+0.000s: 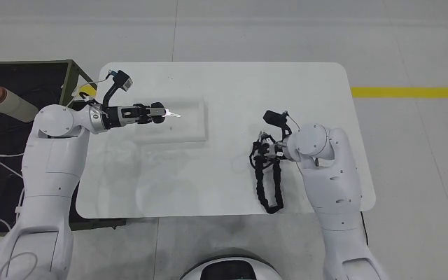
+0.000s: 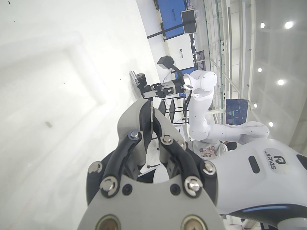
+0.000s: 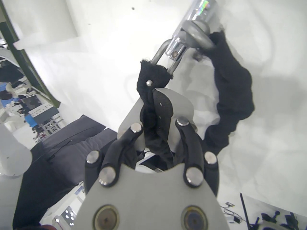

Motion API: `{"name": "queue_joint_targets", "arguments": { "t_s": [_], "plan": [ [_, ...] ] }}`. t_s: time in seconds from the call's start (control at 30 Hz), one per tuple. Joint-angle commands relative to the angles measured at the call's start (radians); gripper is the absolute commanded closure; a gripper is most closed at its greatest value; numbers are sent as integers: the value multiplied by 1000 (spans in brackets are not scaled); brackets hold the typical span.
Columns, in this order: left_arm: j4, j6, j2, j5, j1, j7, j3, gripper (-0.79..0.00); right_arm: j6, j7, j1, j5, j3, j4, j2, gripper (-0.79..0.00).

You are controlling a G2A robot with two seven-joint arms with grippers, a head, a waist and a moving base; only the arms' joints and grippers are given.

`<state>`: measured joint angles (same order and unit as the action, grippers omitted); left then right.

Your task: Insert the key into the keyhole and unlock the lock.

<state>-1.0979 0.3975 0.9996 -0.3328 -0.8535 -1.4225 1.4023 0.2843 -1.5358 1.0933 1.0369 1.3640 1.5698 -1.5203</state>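
Observation:
My left gripper [image 1: 161,112] hangs over the white tray [image 1: 183,131] at the table's left, shut on the small metal key [image 1: 173,113], whose blade points toward the table's middle. In the left wrist view the key [image 2: 151,111] shows edge-on between the closed pads. At the right, my right gripper [image 1: 266,148] is shut on the black cloth-covered chain [image 1: 269,187] just below the lock. The lock [image 3: 198,10] is a shiny silver cylinder with a steel shackle [image 3: 165,48]; it stands lifted off the table beyond my right gripper [image 3: 156,96]. The keyhole is hidden.
The chain's loop [image 3: 236,89] lies on the white table [image 1: 231,84] toward its front edge. A dark green bin [image 1: 42,77] stands off the table's back left corner. Open tabletop separates the two arms.

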Motion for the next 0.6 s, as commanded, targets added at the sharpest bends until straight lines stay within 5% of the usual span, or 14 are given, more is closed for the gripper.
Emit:
{"name": "queue_joint_targets", "arguments": {
  "t_s": [0.0, 0.03, 0.13, 0.17, 0.57],
  "plan": [
    [0, 0, 0, 0, 0, 0, 0, 0, 0, 0, -11, 27, -20, -21, 7, 0],
    [0, 0, 0, 0, 0, 0, 0, 0, 0, 0, -16, 35, -25, -27, 9, -102],
    [0, 0, 0, 0, 0, 0, 0, 0, 0, 0, -17, 46, -26, -14, 12, -610],
    [0, 0, 0, 0, 0, 0, 0, 0, 0, 0, -16, 41, -23, -2, 13, -696],
    [0, 0, 0, 0, 0, 0, 0, 0, 0, 0, 9, 105, -77, 92, 16, -631]
  ]
}}
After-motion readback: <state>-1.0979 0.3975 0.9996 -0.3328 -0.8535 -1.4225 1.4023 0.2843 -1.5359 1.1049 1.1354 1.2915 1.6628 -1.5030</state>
